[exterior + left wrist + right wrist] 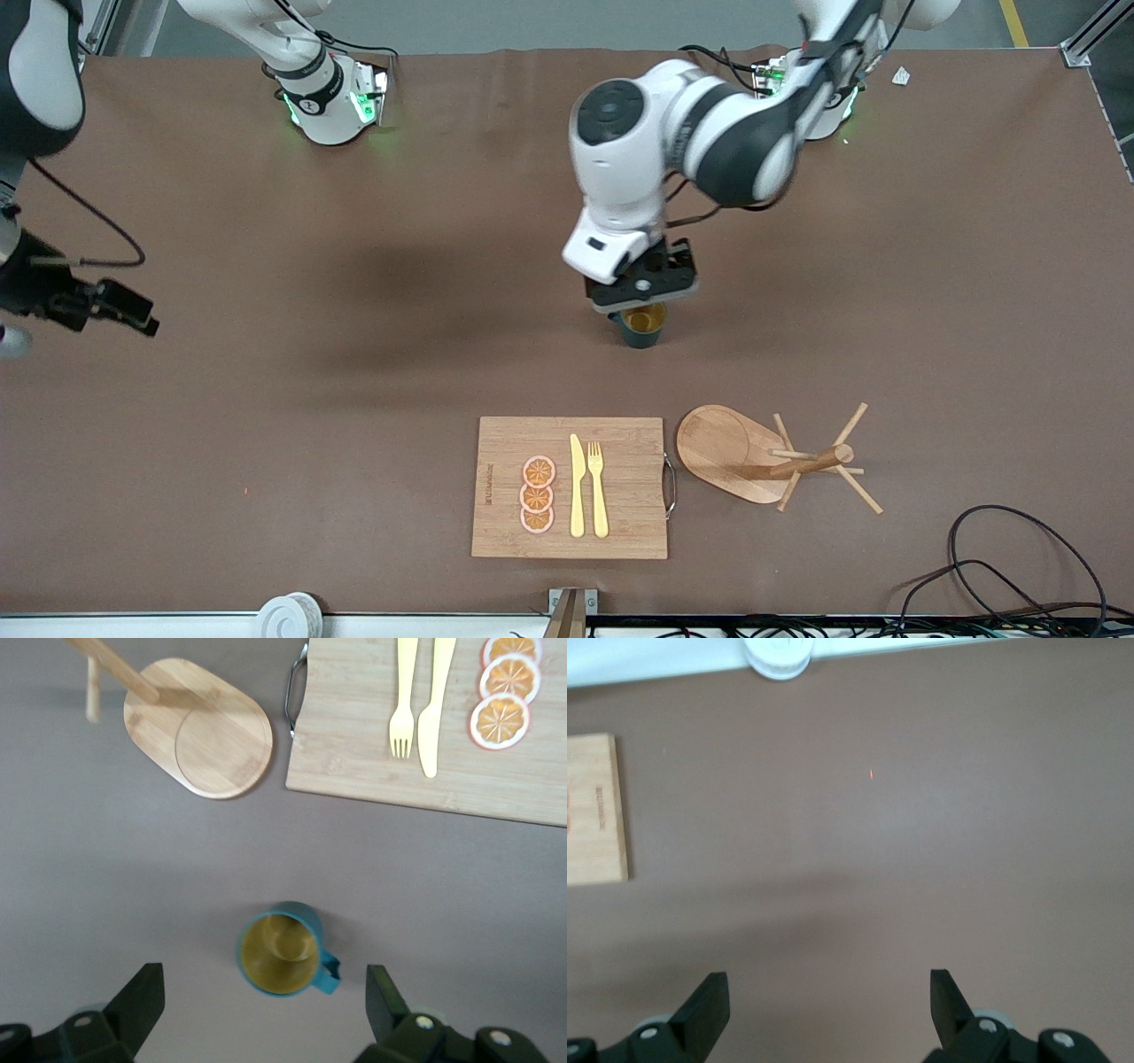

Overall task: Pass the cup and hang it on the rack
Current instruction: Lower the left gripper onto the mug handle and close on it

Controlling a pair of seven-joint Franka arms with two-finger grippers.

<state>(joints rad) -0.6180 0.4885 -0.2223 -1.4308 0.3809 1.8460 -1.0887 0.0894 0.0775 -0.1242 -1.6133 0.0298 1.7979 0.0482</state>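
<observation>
Cup (643, 326): a small dark green mug with a yellow-brown inside. It stands upright on the brown table (266, 425), out in the middle. It is farther from the front camera than the cutting board. In the left wrist view the cup (282, 950) shows its handle sticking out to one side.

Left gripper (644, 288): it hangs right over the cup. Its fingers (140, 1001) are spread wide, both well above the cup, and they do not touch it.

Right gripper (133, 315): it waits up in the air over the right arm's end of the table. Its fingers (709, 1005) are spread wide with nothing between them.

Rack (762, 456): a light wooden mug tree with an oval base, a round post and thin pegs. It stands just beside the cutting board, toward the left arm's end of the table, and nearer to the front camera than the cup. No cup hangs on it.

Cutting board (571, 487): a flat wooden board with a metal handle on the side next to the rack.

On the board: a yellow knife (577, 486) and a yellow fork (598, 487) lie side by side. Three orange slices (537, 494) lie in a row beside the knife.
</observation>
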